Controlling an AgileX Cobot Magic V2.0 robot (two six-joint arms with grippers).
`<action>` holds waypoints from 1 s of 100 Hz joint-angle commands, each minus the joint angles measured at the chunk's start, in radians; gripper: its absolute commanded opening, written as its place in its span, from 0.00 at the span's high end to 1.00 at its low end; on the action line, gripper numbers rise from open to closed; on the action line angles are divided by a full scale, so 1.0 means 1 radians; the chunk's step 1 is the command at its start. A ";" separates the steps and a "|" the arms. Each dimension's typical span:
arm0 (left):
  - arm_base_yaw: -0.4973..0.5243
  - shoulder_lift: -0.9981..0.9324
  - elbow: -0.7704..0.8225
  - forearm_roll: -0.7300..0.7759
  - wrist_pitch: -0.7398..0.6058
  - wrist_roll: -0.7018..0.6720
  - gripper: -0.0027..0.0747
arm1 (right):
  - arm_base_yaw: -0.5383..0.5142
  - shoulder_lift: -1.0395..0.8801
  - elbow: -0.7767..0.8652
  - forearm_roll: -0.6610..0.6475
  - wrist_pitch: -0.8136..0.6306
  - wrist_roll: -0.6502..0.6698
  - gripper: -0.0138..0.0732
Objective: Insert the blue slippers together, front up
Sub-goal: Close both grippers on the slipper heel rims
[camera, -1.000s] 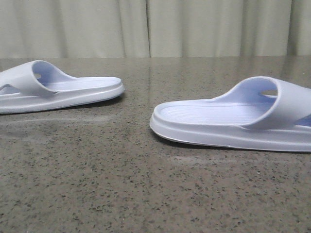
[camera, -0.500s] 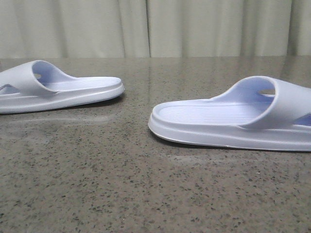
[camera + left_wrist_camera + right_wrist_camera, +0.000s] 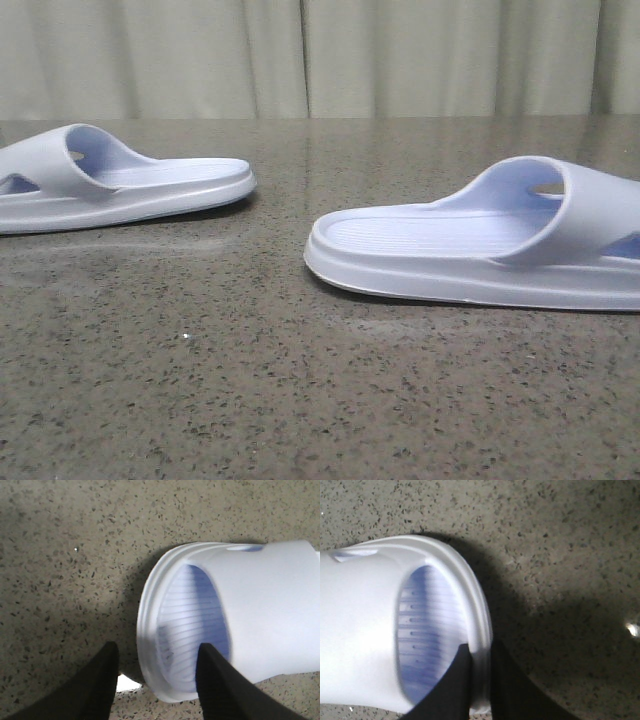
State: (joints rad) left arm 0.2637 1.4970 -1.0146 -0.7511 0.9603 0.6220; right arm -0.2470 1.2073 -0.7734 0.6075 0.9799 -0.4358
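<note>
The right slipper's (image 3: 365, 630) rim is pinched by the right gripper (image 3: 481, 690), while the left gripper (image 3: 157, 680) is spread wide around the left slipper's (image 3: 260, 615) edge.

open table (image 3: 280, 240) between slippers (image 3: 470, 250) — wide gap, seemingly unobstructed

Both blue slippers (image 3: 470, 250) cut off by front view edges

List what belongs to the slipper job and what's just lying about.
Job:
- left slipper
- right slipper
- left gripper, open astride a rim
- right gripper, pinching a rim

Not the job:
- speckled table
- curtain
</note>
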 commanded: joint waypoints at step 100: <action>0.002 0.061 -0.034 -0.177 -0.011 0.136 0.94 | -0.003 -0.012 -0.028 0.040 -0.038 -0.019 0.95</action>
State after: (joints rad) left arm 0.2637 1.5878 -1.0164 -0.8863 0.9426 0.7449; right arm -0.2470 1.2073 -0.7734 0.6097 0.9779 -0.4376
